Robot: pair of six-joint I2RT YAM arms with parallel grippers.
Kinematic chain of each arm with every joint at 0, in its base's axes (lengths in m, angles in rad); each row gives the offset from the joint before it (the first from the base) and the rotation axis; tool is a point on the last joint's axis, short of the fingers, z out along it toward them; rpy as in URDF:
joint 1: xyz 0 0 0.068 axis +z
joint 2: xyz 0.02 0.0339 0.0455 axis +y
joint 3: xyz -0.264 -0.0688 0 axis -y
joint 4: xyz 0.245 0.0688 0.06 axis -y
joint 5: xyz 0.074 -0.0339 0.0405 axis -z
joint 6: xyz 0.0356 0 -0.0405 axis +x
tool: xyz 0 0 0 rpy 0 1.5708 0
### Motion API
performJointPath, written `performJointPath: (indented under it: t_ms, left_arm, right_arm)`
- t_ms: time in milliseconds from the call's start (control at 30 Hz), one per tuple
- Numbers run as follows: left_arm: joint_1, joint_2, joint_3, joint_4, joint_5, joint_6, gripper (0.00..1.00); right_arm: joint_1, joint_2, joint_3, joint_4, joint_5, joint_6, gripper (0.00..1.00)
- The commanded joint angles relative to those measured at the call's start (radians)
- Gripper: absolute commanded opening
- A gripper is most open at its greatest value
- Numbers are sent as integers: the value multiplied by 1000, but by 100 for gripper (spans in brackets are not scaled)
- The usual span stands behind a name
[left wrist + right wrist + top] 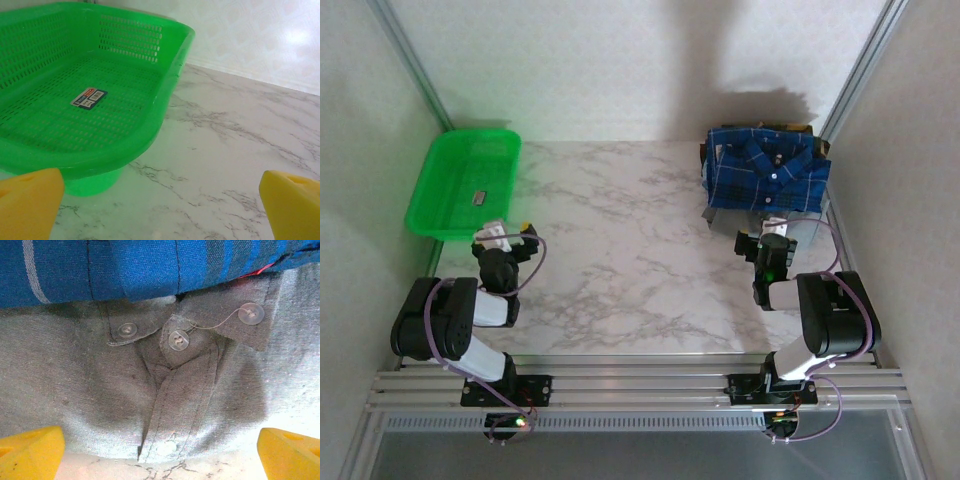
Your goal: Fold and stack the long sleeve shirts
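the long sleeve shirts sit in a folded stack at the far right corner of the marble-patterned table (620,260). the blue plaid shirt (770,172) lies on top with its collar up and buttoned. the grey shirt (718,214) shows beneath it along the near edge.

the right arm (825,315) reaches toward that stack. its jaws stand wide open, gripping nothing, with one yellow pad (30,452) at each lower corner of the right wrist view. between them lie the grey shirt's collar and placket, with small clear buttons (178,340), and the plaid cloth overlaps them from above. whether the pads touch the grey cloth cannot be told.

the left arm (445,320) points at the green basket (432,175) at the far left. its jaws are also spread wide and hold nothing. they are just beside the basket's near corner, above bare table. a small label (89,97) lies on the basket floor.
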Motion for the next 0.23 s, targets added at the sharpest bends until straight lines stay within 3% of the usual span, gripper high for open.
performJointPath:
  t_ms: [0,200]
  left_arm:
    - [7,-1,2,37,11,12,100]
    - [7,-1,2,38,10,12,100]
  right_arm:
    - [1,-12,14,5,-7,14,99]
    - [-1,-12,13,9,-10,13,99]
